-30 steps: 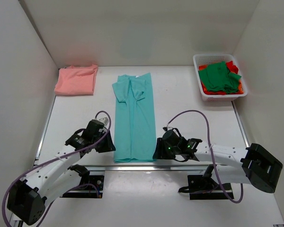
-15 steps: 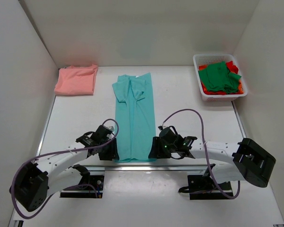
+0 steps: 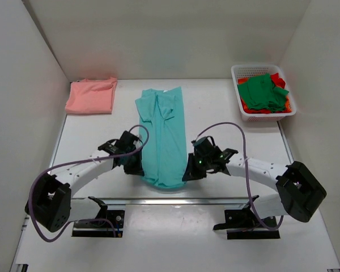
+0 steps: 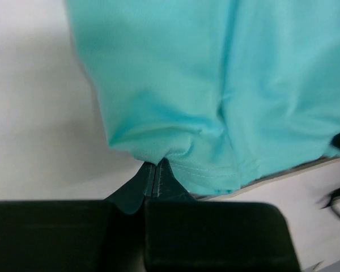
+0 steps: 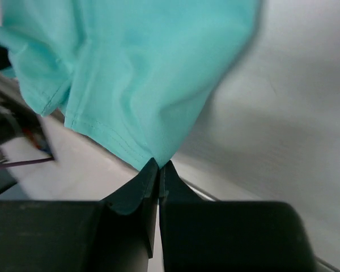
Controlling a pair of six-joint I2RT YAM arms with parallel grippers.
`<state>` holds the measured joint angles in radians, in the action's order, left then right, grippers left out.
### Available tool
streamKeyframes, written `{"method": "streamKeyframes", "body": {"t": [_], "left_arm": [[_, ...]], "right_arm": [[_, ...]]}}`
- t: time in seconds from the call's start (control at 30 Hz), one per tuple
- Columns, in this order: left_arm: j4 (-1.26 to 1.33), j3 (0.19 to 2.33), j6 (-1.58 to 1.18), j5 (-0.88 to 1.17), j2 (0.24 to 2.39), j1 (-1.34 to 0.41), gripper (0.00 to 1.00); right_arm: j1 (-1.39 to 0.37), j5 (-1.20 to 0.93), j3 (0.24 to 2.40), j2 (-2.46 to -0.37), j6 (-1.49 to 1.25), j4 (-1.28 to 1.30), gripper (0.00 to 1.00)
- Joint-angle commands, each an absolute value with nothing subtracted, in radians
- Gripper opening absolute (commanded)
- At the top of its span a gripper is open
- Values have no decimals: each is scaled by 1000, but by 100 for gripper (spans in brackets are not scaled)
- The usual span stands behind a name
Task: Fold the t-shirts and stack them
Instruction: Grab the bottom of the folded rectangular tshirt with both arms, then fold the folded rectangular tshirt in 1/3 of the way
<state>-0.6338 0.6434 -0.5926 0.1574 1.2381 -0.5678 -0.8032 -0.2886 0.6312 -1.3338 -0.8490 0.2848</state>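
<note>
Bench: white, walled on three sides, and carrying all the shirts, with both arms reaching over its near half.
Teal t-shirt: lying lengthwise down the middle of the bench as a narrow strip, collar end toward the far wall and sleeves folded in on top. Its near hem is hanging off the surface, held at both corners and sagging into a rounded curve between them.
Salmon-pink t-shirt: sitting folded in the far left corner of the bench, well apart from the teal one.
White mesh basket: standing in the far right corner.
Dark green t-shirt: lying crumpled on top inside the basket.
Red t-shirt: peeking out beneath and behind the green one in the basket.
Left gripper: its jaws are pressing fully together on the left near corner of the teal hem, with the stitched edge bunching just above the tips.
Right gripper: its jaws are likewise closing tight on the right near corner of the hem, with the cloth draping away from the tips.
</note>
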Motion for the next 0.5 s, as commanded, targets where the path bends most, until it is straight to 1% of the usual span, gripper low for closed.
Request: {"method": "streamKeyframes", "body": {"t": [0.0,0.03,0.1,0.17,0.47], "left_arm": [[-722,807,-535,166,1271,-502,0],[-754,852,-525,188,1285,-480,0],[-791,916,-522,209,1339,-456,0],[-817,994,-509,218,1386,-437,0],[-862,1255,-528,224,1615,-367,0]], "right_arm": [[-703,-434,759,-1357,-776,380,0],[-663,-451,797,-1368,-753,399,0],[-605,-550,853,-1400,-726,429,0],[-565,-587,938,-1457,-687,468,0],[-419,-664,1265,-1716,-508,646,0]]}}
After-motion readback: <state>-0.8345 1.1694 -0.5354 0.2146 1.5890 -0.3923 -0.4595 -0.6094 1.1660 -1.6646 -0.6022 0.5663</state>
